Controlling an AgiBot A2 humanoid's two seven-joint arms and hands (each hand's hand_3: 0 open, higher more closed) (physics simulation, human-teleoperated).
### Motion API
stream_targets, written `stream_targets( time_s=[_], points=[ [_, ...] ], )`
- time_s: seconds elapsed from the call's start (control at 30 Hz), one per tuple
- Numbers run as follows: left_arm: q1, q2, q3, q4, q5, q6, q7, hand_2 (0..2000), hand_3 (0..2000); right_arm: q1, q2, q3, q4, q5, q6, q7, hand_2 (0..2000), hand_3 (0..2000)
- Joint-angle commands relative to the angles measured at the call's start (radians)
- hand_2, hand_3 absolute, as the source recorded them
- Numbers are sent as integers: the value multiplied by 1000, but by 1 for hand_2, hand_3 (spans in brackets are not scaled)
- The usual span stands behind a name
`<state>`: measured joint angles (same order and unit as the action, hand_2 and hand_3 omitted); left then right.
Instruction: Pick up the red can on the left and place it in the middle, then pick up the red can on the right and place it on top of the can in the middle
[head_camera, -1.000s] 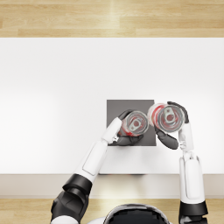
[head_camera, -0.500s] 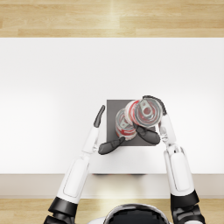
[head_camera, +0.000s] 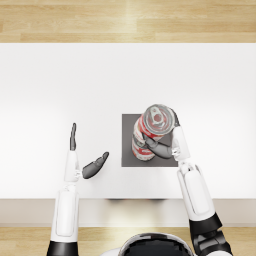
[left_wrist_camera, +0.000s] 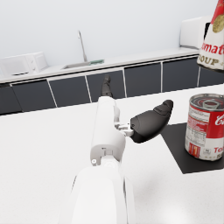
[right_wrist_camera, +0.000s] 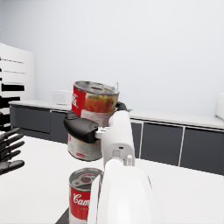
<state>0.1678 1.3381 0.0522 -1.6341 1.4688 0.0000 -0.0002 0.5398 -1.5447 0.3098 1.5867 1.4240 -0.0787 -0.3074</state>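
Note:
A red soup can (head_camera: 143, 148) (left_wrist_camera: 206, 127) (right_wrist_camera: 83, 197) stands upright on the dark square mat (head_camera: 129, 140) (left_wrist_camera: 188, 153) in the middle of the white table. My right hand (head_camera: 162, 145) (right_wrist_camera: 85, 127) grips a second red can (head_camera: 156, 121) (right_wrist_camera: 93, 119) (left_wrist_camera: 213, 37) and holds it in the air just above the standing one, tilted slightly. The two cans are apart. My left hand (head_camera: 85, 155) (left_wrist_camera: 146, 120) is left of the mat, fingers spread, holding nothing. It also shows at the edge of the right wrist view (right_wrist_camera: 8, 151).
The white table (head_camera: 60, 85) spreads wide on both sides of the mat; its front edge runs just below my hands. A kitchen counter with dark cabinets (left_wrist_camera: 131, 81) and a sink lies behind.
My left hand has let go of the middle can and drawn back to the left. My right hand has carried its can over the standing can.

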Motion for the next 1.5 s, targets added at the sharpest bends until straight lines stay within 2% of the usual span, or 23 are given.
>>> stream_targets(
  time_s=[0.03,0.63,0.67,0.83,0.87,0.9,0.97,1.0,1.1,1.13,1.17,1.3,1.33,1.4,1.43,1.47,1.5],
  points=[
    [15,4,-25,-2,0,0,0,0,0,-9,2,22,6,0,0,0,2000,1520],
    [-11,26,-50,-11,0,0,0,0,0,-35,-14,-11,-115,0,5,-1,2000,1520],
    [-14,27,-56,-17,0,0,0,0,0,-39,-14,-15,-118,0,20,0,2000,1520],
    [-18,33,-62,-22,0,0,0,0,0,-44,-17,-14,-124,0,5,1,2000,1520],
    [-18,34,-63,-22,0,0,0,0,0,-47,-17,-11,-120,0,12,5,639,1193],
    [-19,35,-63,-19,0,0,0,0,0,-48,-18,-15,-110,0,2,3,0,867],
    [-14,38,-61,-18,0,0,0,0,0,-51,-19,-17,-94,0,16,-4,0,213],
    [-14,39,-62,-18,0,0,0,0,0,-51,-21,-15,-86,0,13,-6,0,0],
    [-12,43,-60,-9,0,0,0,0,0,-51,-25,-15,-39,0,-3,-10,0,0],
    [-12,44,-61,-9,0,0,0,0,0,-18,58,66,-28,0,-10,-13,0,0],
    [-17,45,-58,-11,0,0,0,0,0,-35,-9,-4,-13,-1,-19,-17,0,0],
    [-24,49,-48,-25,0,0,0,0,0,-12,-23,-25,45,0,-31,-35,0,0],
    [-22,50,-47,-31,0,0,0,0,0,3,-2,-10,63,0,-36,-37,0,0],
    [-18,53,-50,-39,0,0,0,0,0,10,-22,-38,96,0,-42,-39,0,0],
    [-9,55,-49,-45,0,0,0,0,0,178,327,282,125,0,-42,-40,0,0],
    [-8,56,-53,-60,0,0,0,0,0,45,53,0,146,-1,-44,-40,0,0],
    [4,58,-52,-70,0,0,0,0,0,58,55,-15,174,0,-43,-41,0,0]
  ],
)
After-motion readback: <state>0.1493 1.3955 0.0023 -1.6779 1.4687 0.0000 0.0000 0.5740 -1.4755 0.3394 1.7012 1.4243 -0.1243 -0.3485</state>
